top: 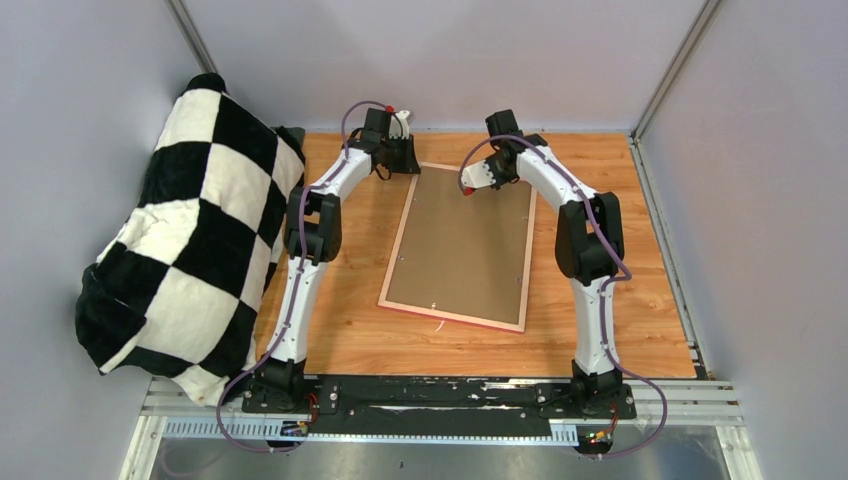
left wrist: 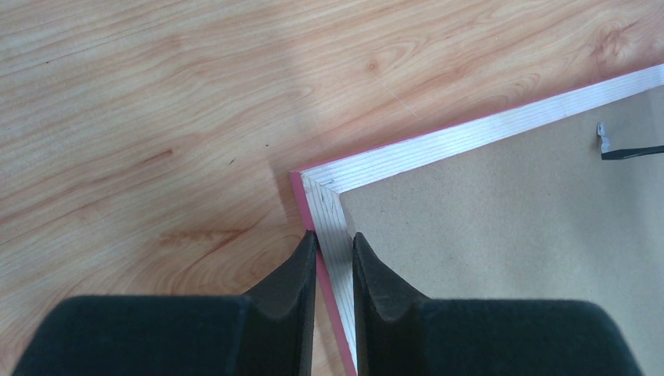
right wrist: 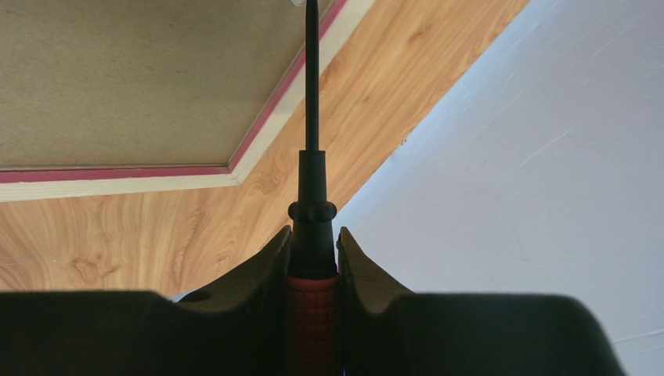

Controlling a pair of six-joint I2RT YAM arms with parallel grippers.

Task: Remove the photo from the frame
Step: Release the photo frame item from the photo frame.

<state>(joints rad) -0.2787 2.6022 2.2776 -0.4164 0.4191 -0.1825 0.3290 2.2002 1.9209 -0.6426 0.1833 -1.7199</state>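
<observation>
Here's the frame (top: 455,318), face down in the middle of the surface (top: 340,330), its brown backing board (top: 460,245) turned up and seated inside the pink-edged rails. The photo is not in sight at all. My read is that it sits underneath that board, so the real extraction hasn't begun.

The left end effector (left wrist: 333,239) is at the far left corner, fingers closed on the rail, one outside the pink edge and one inside, pinning the frame down. The right end effector (right wrist: 313,235) is clamped on a screwdriver (right wrist: 312,94) by its orange handle, with the black shaft reaching out over the far edge of the board. The left wrist view shows the blade's tip right beside a small metal tab (left wrist: 602,137). Whether they touch is hard to call, as the right wrist view cuts off the tip.

So we're early on: the tabs need turning aside, the board has to come out, and only then can the photo be lifted. The frame itself looks flat, thin and light, with pale striped wood on the back of its rails.
</observation>
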